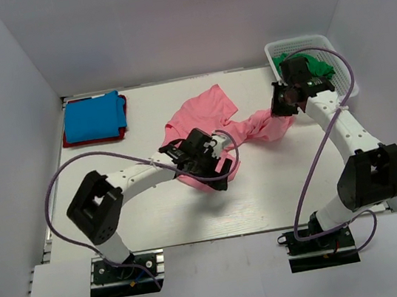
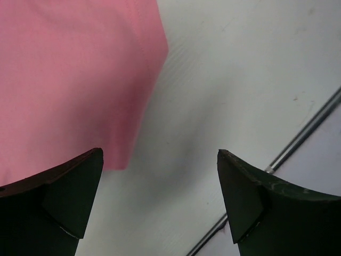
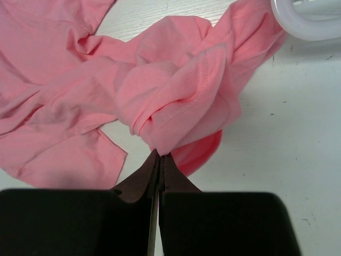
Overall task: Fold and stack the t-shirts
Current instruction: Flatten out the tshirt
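Pink t-shirt (image 1: pixel 204 110) stretches left-right, right jaws pinching one end, left jaws open.

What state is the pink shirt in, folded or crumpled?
Crumpled, not folded. The pink shirt lies bunched and twisted on the table, and the right gripper pinches one gathered end.

Top external: from above the near edge we see the whole table (image 1: pixel 267 205).
Left wrist: close over the salmon pink t-shirt (image 2: pixel 69 80).
Right wrist: close, low; all 3 views share that shirt.
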Controlling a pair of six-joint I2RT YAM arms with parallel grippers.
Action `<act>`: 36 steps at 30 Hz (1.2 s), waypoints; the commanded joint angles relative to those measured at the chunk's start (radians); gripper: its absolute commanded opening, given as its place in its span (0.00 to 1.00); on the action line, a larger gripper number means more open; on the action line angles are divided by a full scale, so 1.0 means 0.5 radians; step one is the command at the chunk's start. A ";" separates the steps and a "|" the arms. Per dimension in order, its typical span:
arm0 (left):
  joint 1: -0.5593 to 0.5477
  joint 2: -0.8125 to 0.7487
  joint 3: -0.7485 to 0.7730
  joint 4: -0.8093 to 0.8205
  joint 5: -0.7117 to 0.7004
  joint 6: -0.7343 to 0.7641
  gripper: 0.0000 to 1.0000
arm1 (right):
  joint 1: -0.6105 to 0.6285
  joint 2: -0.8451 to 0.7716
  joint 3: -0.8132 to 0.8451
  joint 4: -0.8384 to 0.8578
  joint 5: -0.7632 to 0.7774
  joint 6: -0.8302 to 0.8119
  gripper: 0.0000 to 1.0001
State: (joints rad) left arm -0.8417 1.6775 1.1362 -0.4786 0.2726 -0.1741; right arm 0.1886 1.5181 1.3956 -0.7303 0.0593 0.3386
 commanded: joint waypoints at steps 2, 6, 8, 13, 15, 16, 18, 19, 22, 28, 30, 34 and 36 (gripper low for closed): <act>-0.041 0.121 0.038 0.033 -0.116 0.063 0.95 | -0.021 -0.082 -0.015 0.031 0.050 0.028 0.00; -0.041 0.139 -0.030 0.119 -0.318 0.023 0.91 | -0.031 -0.115 -0.039 0.040 0.016 0.025 0.00; -0.041 0.188 -0.030 0.141 -0.343 0.041 0.85 | -0.025 -0.131 -0.067 0.062 -0.011 0.025 0.00; -0.059 0.302 -0.011 0.123 -0.318 0.060 0.50 | -0.040 -0.137 -0.098 0.065 -0.048 0.019 0.00; -0.059 0.320 -0.011 0.123 -0.318 0.060 0.38 | -0.040 -0.143 -0.091 0.059 -0.048 0.016 0.00; -0.077 0.296 -0.036 0.123 -0.318 0.060 0.32 | -0.046 -0.149 -0.091 0.065 -0.048 0.016 0.00; -0.078 0.253 -0.091 0.144 -0.364 0.030 0.00 | -0.046 -0.161 -0.088 0.062 -0.048 0.013 0.00; -0.078 0.229 -0.109 0.181 -0.407 0.011 0.00 | -0.049 -0.171 -0.088 0.065 -0.051 0.004 0.00; -0.078 0.097 -0.171 0.221 -0.614 -0.130 0.00 | -0.046 -0.201 -0.091 0.071 -0.051 -0.011 0.00; -0.025 -0.485 0.108 0.165 -1.469 -0.321 0.00 | -0.049 -0.315 0.028 0.004 0.044 -0.140 0.00; -0.025 -0.600 0.224 0.239 -1.688 -0.247 0.00 | -0.049 -0.382 0.059 -0.027 0.133 -0.177 0.00; -0.025 -0.677 0.668 0.257 -2.286 -0.011 0.00 | -0.046 -0.590 0.175 -0.076 0.262 -0.208 0.00; -0.025 -0.756 0.761 0.392 -2.422 0.170 0.00 | -0.049 -0.640 0.227 -0.073 0.311 -0.232 0.00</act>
State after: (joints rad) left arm -0.8551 1.3701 1.4513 -0.3519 -0.6693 -0.2066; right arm 0.1677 1.2800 1.4284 -0.7685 0.1387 0.2588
